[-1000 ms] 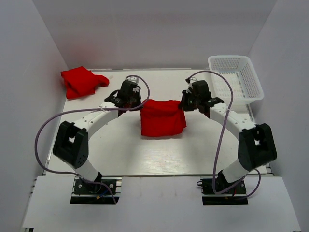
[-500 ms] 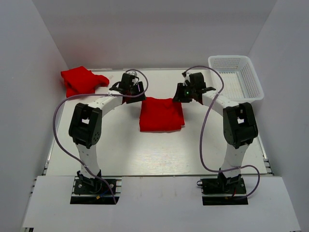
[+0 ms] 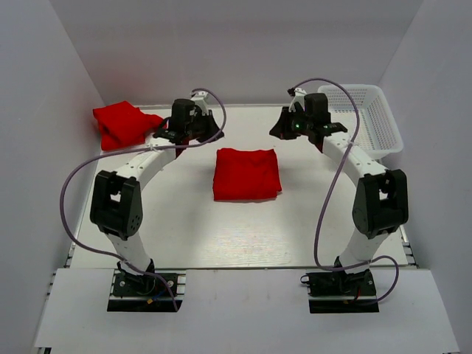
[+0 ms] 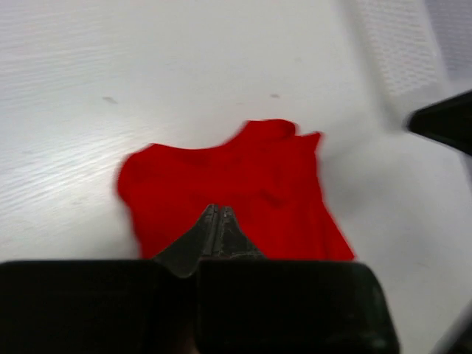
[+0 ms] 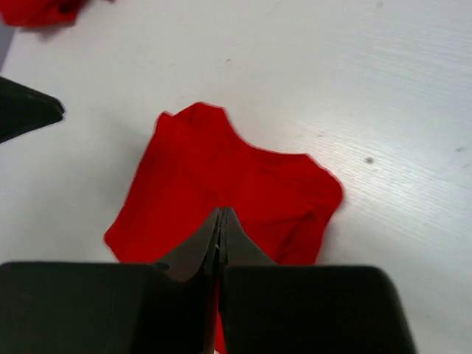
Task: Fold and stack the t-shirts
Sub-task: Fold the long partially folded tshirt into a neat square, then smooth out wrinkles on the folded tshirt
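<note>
A folded red t-shirt (image 3: 246,173) lies flat as a rough square at the middle of the table; it also shows in the left wrist view (image 4: 243,184) and the right wrist view (image 5: 228,177). A second red t-shirt (image 3: 124,124) lies crumpled at the far left corner. My left gripper (image 3: 208,127) is shut and empty, raised beyond the folded shirt's far left corner; its jaws (image 4: 218,210) are closed together. My right gripper (image 3: 284,127) is shut and empty, raised beyond the far right corner, jaws (image 5: 222,214) closed together.
A white plastic mesh basket (image 3: 361,118) stands at the far right of the table, just behind the right arm. White walls enclose the table on the left, back and right. Purple cables loop off both arms.
Both grippers have let go of the folded shirt's far edge, lifted and drawn back toward the far side. The shirt has settled flat on the table.
</note>
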{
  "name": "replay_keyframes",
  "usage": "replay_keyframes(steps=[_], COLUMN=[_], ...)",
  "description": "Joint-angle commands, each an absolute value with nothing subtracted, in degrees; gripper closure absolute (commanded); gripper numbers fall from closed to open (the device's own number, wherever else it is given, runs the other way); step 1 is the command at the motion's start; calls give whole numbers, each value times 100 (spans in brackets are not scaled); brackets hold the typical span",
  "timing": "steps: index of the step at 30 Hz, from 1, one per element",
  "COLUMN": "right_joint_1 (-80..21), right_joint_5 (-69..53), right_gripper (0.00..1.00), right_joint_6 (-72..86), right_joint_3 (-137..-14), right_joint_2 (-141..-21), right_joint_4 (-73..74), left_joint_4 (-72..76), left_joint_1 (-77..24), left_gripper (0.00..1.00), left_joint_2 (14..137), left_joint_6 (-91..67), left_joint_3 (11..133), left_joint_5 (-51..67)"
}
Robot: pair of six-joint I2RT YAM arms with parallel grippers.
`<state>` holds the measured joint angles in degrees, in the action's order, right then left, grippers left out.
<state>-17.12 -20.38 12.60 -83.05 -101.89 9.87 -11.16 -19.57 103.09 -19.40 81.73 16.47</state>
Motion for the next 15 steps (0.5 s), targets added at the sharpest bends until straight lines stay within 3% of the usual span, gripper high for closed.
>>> replay_keyframes(steps=[1, 5, 9, 15], right_joint_1=[-1758, -1767, -1802, -1758], right_joint_5=[-2925, -3838, -3885, -3587], right_gripper=[100, 100, 100, 100], right_joint_6=[1527, 1819, 1863, 1575], right_joint_3=[-7641, -6927, -6523, -6355], right_joint_2=[-9932, -10045, -10388, -10678], right_joint_4=[626, -208, -413, -300], left_joint_4=[-362, 596, 1535, 1521], left_joint_1=[-2083, -2083, -2083, -2030], left_gripper=[100, 100, 100, 100], left_joint_2=[9958, 9958, 10265, 11134], left_joint_6=[-2047, -2381, -2452, -2566], left_joint_3=[7578, 6682, 6372, 6521], left_joint_5=[3039, 3208, 3261, 3051])
